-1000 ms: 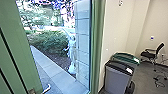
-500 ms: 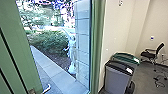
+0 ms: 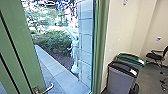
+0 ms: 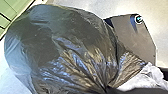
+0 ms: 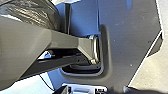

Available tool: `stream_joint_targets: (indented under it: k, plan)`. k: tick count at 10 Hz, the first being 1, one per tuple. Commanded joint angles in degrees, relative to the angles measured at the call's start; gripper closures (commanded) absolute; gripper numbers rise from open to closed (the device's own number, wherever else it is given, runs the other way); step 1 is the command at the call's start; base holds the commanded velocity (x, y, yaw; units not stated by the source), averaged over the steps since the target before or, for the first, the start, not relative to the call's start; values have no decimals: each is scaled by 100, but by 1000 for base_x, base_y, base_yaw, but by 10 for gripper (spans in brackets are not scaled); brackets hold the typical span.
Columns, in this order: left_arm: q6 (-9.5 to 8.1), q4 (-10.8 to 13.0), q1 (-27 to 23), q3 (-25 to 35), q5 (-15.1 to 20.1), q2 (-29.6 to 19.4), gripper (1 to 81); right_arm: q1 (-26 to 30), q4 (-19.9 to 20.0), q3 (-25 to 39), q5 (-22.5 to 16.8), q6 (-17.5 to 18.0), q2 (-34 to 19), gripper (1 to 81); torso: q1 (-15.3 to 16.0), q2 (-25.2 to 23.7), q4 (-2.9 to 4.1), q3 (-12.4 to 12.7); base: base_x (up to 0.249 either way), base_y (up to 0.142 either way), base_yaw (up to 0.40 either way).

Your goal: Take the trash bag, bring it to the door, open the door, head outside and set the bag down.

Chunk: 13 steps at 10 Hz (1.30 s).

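With the green door [image 3: 21, 47] standing open onto a paved walk [image 3: 58, 77] and a hedge [image 3: 51, 41], a wheeled robot faces the way out from indoors, its dark trash bag [image 4: 57, 47] bulging beside its base [image 4: 136, 41]. The left claw [image 4: 108, 88] appears clamped on the bag's gathered neck, where the folds draw tight; whether the right claw is apart or together cannot be told. Two lidded bins [image 3: 121, 80] stand by the wall [image 3: 120, 27] just inside the doorway. Judging by the scene, the carry outside is the step in hand, with the bag not yet set down. Done well, it calls for a firm, unchanging hold on the neck and a slow, square approach through the middle of the opening. The bag looks full and thin-skinned, likely to sway on turns, so it is best kept clear of the wheels, the lever handle [image 3: 49, 88] and the green frame [image 3: 100, 50], any of which could snag or tear the plastic.
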Motion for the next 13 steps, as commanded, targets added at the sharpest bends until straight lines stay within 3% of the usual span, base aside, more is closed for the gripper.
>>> stream_joint_targets:
  k: [1,8,13]
  plan:
    - [23,31,-313,98,339,-89,811,145,-47,52,-242,-32,55,10,0,0,0,0,0,0,140]
    - [23,31,-207,951,330,-678,811,57,-100,1221,-101,-59,-658,10,0,0,0,0,0,0,145]
    - [23,31,-163,1110,321,-793,811,39,-135,1204,-66,-59,-684,10,0,0,0,0,0,0,196]
